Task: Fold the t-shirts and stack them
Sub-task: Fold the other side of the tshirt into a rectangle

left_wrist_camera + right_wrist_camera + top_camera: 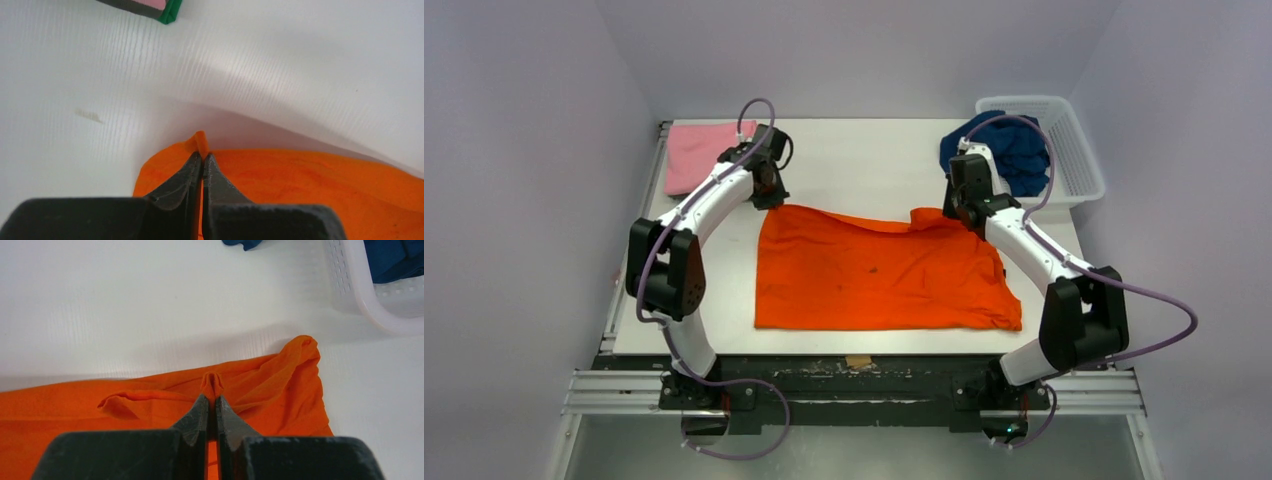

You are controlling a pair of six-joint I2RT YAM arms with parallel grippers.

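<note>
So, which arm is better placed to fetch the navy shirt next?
Right, probably: the right hand, pinching the orange t-shirt, is beside the basket holding the navy t-shirt; the left hand pinches the orange one's far-left corner, near the pink t-shirt.

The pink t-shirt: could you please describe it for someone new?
On the white table, look to the far left corner. The pink t-shirt lies there folded, the only pink cloth; the orange t-shirt is spread mid-table, the blue t-shirt in the basket.

White table [864,160], orange t-shirt [884,275] spread mid-table, pink t-shirt [696,155] far-left corner, white basket [1081,150] far-right
</note>
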